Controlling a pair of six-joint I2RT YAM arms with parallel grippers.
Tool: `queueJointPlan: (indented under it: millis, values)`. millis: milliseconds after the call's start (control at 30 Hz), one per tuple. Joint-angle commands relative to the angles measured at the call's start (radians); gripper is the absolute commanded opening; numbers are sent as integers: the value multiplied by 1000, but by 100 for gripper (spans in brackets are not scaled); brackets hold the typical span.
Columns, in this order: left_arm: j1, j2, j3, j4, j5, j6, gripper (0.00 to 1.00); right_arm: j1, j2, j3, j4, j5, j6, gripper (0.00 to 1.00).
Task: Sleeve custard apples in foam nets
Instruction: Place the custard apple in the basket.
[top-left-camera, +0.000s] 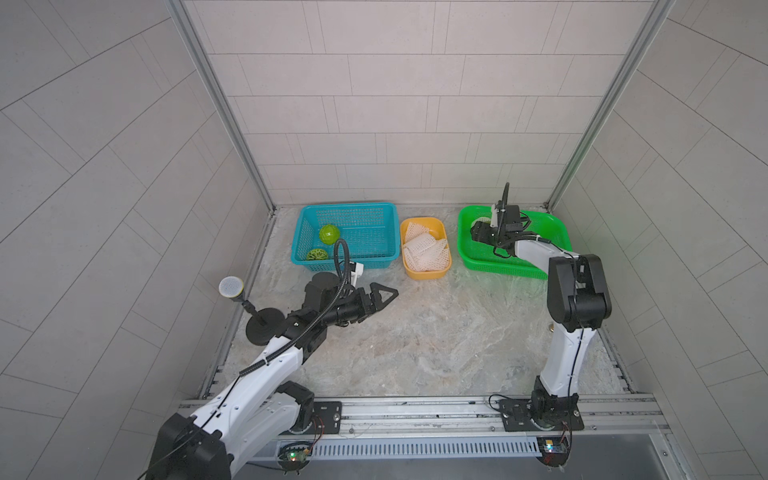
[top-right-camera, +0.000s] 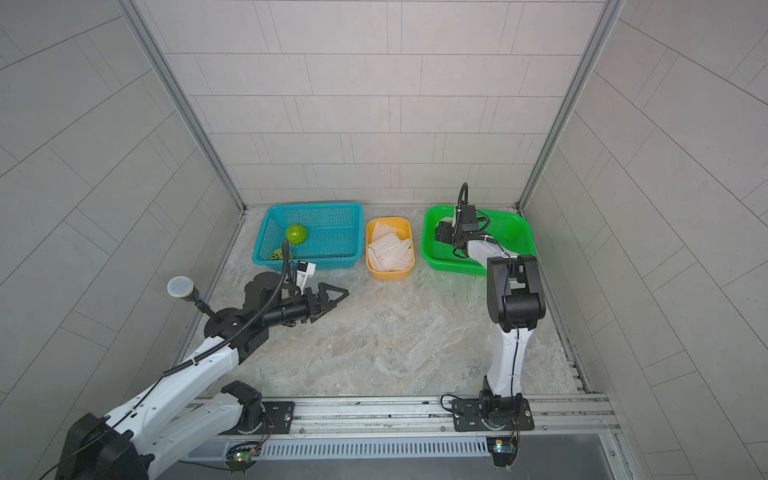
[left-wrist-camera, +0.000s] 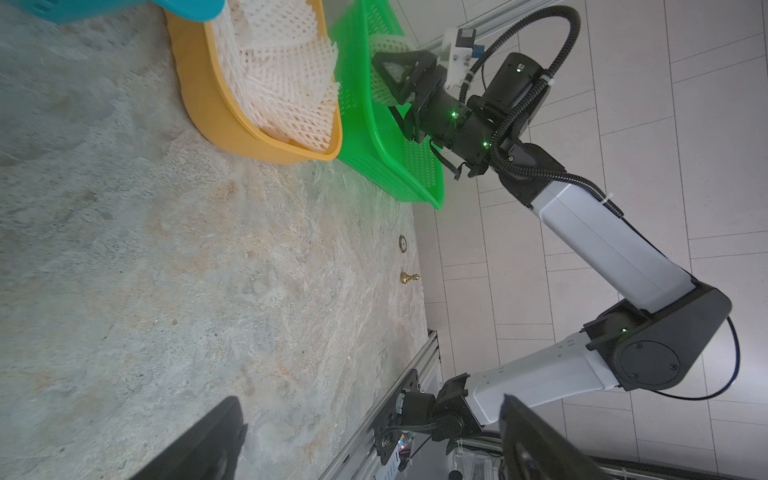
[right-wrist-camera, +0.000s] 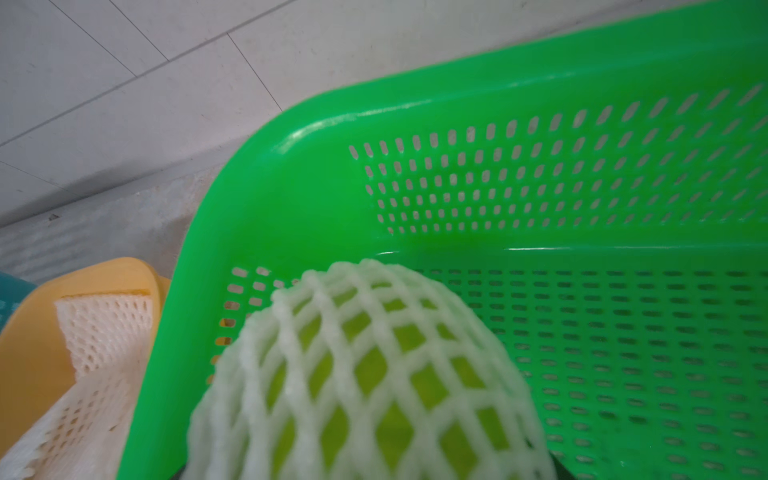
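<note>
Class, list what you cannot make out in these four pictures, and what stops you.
- Right hand: largely under its own wrist in both top views, out of frame in the right wrist view, so its grip on the netted fruit is unsure.
- Lower fruit in the blue basket: partly covered by the left arm's cable in a top view.
- Nets in the yellow tub: overlapping in every view, uncountable.

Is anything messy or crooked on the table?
The green basket sits turned at an angle, while the blue basket and yellow tub line up straight. The foam nets lie in a loose heap, one poking over the tub's rim.
</note>
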Motion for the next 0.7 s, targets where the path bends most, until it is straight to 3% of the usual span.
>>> queueJointPlan:
  millis: [0, 367, 533, 667]
  values:
    - [-6, 6, 26, -1, -9, 20, 100, 13, 41, 36, -15, -5, -4, 78]
    - [-7, 9, 18, 4, -18, 20, 100, 36, 105, 69, -53, 34, -16, 79]
    - [-8, 10, 14, 7, -22, 22, 100, 39, 116, 113, -132, 39, -22, 94]
    - [-7, 12, 11, 14, -20, 22, 100, 41, 91, 121, -163, 30, -41, 99]
